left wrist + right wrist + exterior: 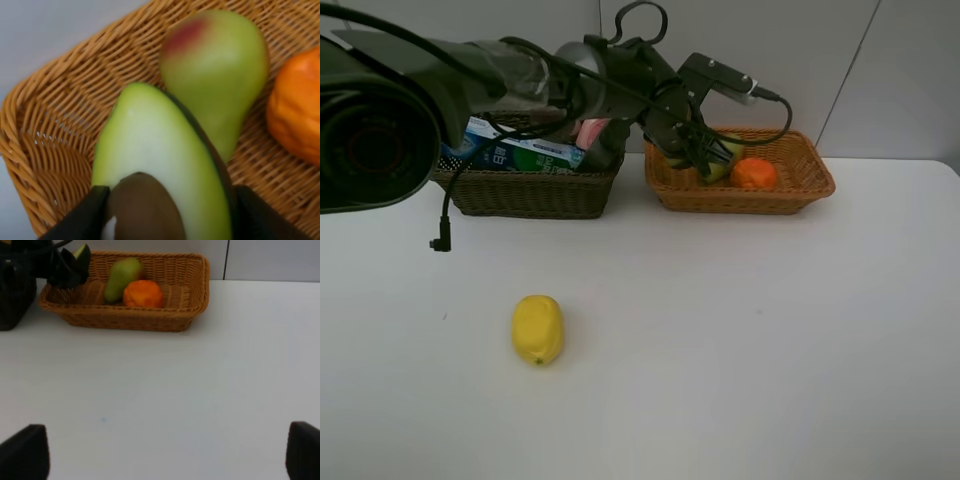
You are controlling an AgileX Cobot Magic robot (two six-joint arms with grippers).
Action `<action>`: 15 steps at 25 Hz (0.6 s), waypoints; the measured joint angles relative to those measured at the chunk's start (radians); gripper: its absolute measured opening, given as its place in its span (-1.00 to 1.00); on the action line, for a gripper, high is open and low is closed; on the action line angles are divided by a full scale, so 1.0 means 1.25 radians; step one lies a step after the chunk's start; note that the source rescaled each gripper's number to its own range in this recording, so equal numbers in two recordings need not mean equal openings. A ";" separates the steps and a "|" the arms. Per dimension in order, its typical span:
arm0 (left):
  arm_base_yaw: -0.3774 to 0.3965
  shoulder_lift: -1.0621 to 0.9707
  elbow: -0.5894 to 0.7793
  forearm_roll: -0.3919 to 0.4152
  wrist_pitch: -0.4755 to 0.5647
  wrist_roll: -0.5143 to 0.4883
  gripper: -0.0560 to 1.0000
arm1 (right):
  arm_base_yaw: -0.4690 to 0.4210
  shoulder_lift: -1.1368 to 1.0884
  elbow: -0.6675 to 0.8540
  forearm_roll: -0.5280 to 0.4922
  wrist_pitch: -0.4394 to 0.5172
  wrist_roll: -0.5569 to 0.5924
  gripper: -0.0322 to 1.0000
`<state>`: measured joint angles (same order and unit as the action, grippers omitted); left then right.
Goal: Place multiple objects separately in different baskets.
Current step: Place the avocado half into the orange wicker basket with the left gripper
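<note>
Halved avocado (pixel 165 170) in left tool (pixel 170 212), beside pear (pixel 215 75) and orange (pixel 295 110).

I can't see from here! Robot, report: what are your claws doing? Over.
Left claw shut on avocado over tan basket. Right claw open, holding nothing. Lemon on table, nothing in the way.

Two wicker baskets: one dark olive-brown (pixel 525 192), one light orange-tan (pixel 790 185). Four fruits: one lemon (pixel 537 329), one pear (pixel 215 70), one orange (pixel 754 173), one halved avocado (pixel 160 155). One toothpaste box (pixel 525 155); two grippers, left (pixel 170 210) and right (pixel 165 452).
</note>
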<state>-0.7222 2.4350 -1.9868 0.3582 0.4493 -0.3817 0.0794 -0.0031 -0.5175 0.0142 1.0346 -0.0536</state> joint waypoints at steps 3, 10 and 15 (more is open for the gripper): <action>0.000 0.000 0.000 -0.001 -0.019 0.000 0.30 | 0.000 0.000 0.000 0.000 0.000 0.000 1.00; 0.000 0.002 0.000 -0.020 -0.033 -0.001 0.30 | 0.000 0.000 0.000 0.000 0.000 0.000 1.00; 0.000 0.008 0.000 -0.027 -0.034 0.000 0.33 | 0.000 0.000 0.000 0.000 0.000 0.000 1.00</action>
<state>-0.7222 2.4452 -1.9868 0.3246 0.4068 -0.3815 0.0794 -0.0031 -0.5175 0.0142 1.0346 -0.0536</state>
